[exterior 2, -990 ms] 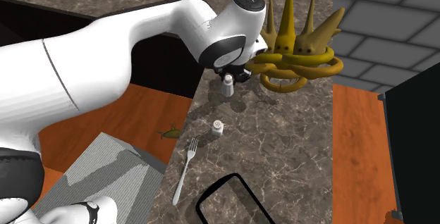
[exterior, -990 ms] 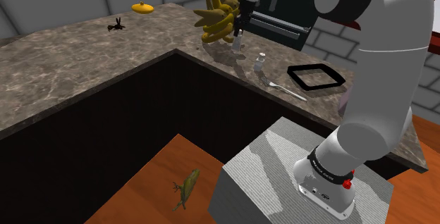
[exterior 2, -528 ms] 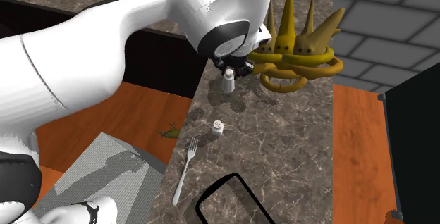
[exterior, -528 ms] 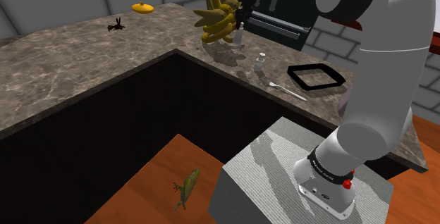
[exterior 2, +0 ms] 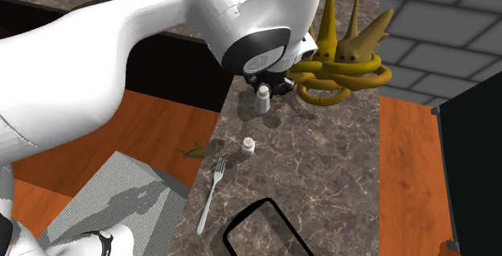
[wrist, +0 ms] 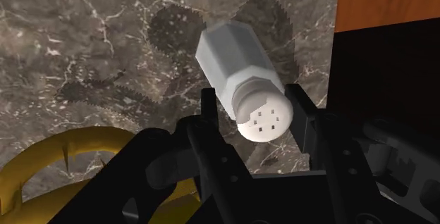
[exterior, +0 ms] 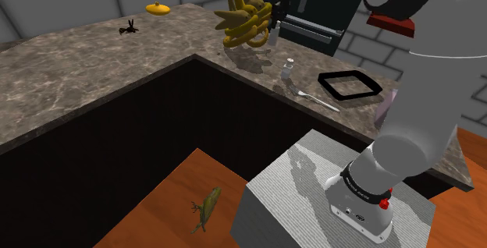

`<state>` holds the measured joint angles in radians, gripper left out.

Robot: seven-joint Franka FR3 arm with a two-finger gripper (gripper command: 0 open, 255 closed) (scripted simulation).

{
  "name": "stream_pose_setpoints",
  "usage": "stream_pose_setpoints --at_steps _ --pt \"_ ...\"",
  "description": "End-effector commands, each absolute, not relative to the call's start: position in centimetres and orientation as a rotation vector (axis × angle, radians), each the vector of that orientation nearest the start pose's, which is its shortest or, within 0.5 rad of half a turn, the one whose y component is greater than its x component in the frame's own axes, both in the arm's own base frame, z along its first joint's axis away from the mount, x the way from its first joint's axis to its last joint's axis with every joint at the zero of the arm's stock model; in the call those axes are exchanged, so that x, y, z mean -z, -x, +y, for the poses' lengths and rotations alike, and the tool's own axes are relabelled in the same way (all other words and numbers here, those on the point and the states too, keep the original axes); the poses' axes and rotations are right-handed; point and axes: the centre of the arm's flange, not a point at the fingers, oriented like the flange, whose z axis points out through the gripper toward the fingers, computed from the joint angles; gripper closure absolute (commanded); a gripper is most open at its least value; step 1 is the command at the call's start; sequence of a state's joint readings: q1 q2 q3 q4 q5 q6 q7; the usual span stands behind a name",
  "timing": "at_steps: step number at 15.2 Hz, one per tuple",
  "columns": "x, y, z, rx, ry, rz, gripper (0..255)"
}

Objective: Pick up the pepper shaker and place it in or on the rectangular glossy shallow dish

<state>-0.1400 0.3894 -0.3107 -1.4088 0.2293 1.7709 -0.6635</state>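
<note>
- The gripper (wrist: 254, 113) points down at the counter (wrist: 70, 53), its two fingers pinching the shaker (wrist: 236, 64) just under the cap, one finger on each side.
- This shaker has a pale grey body and a white cap with small holes. In the second exterior view the shaker (exterior 2: 262, 100) stands upright right under the wrist. I cannot tell whether its base touches the stone-patterned top.
- A yellow spiked piece (exterior: 243, 20) sits just beside the gripper, at 10 o'clock from it in the shoulder view. One of its yellow loops shows close by the fingers in the wrist view.
- The other shaker (exterior: 288, 67) stands upright on the counter at 5 o'clock from the held one in the shoulder view, near it but apart.
- A fork (exterior: 316, 99) lies flat at 4 o'clock from the other shaker, close to the counter's edge.
- The dish (exterior: 331, 88), a black-rimmed rectangle, lies at 2 o'clock from the fork and just beside it. It is at 4 o'clock from the gripper, well apart.
- The stand (exterior: 289, 176) is at 6 o'clock from the dish, on the orange floor (exterior: 156, 215).
- A green thing (exterior: 207, 206) lies on the floor at 8 o'clock from the stand.
- Far along the counter, at 9 o'clock from the gripper, is a small dark figure (exterior: 129, 28). A yellow-orange thing (exterior: 158, 8) lies at 2 o'clock from it.
</note>
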Motion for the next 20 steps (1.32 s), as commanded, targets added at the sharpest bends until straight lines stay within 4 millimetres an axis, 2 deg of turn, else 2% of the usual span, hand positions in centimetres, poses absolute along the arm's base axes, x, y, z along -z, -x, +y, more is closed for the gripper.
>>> stream_pose_setpoints --at_steps 1,20 --pt "-48.9 -60.7 -25.9 0.076 3.031 -0.286 255" --pt "-50.9 -40.4 -40.4 0.076 3.031 -0.286 255"
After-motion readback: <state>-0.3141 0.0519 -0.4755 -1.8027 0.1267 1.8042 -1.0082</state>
